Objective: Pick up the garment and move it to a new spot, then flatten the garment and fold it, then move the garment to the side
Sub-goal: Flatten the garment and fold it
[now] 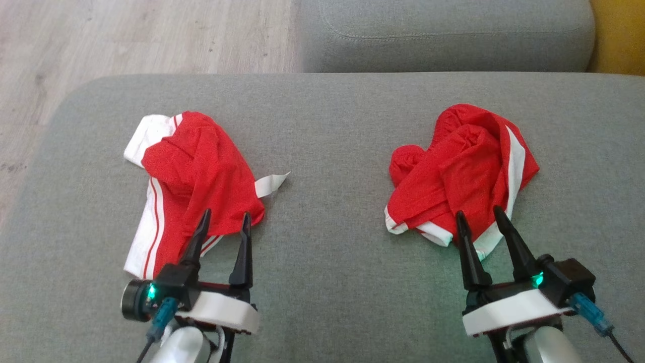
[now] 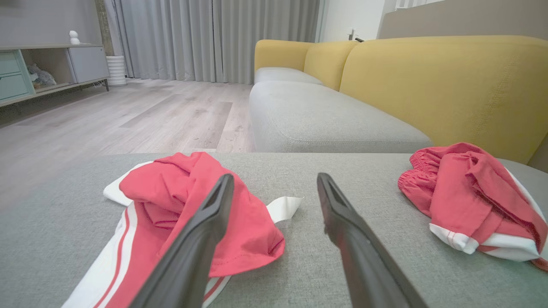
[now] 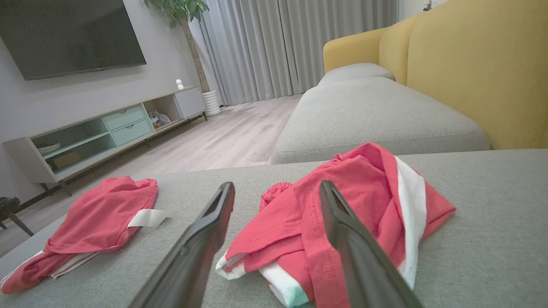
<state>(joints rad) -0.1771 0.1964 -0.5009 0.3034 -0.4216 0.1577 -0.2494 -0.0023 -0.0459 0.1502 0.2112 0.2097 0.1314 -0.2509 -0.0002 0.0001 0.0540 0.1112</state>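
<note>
Nearest the camera, the left gripper and the right gripper are seen with jaws spread wide and nothing held between them. Each is poised at the near edge of a crumpled red garment with white trim. The left garment lies just ahead of the left fingers and the right garment just ahead of the right, the two well apart on the grey cushion.

The cloth is judged thin, light and limp, and can be expected to sag and unfold when lifted. A hold is therefore best taken on a raised fold or on the firmer white-banded hem nearest the fingertips. A gathered elastic waistband is visible on the right garment and would also give a secure pinch.

A white tab juts from the left garment; it may be a label, but no writing can be read on it. No brand is made out anywhere. Beyond, a second grey seat and wood floor are seen.
</note>
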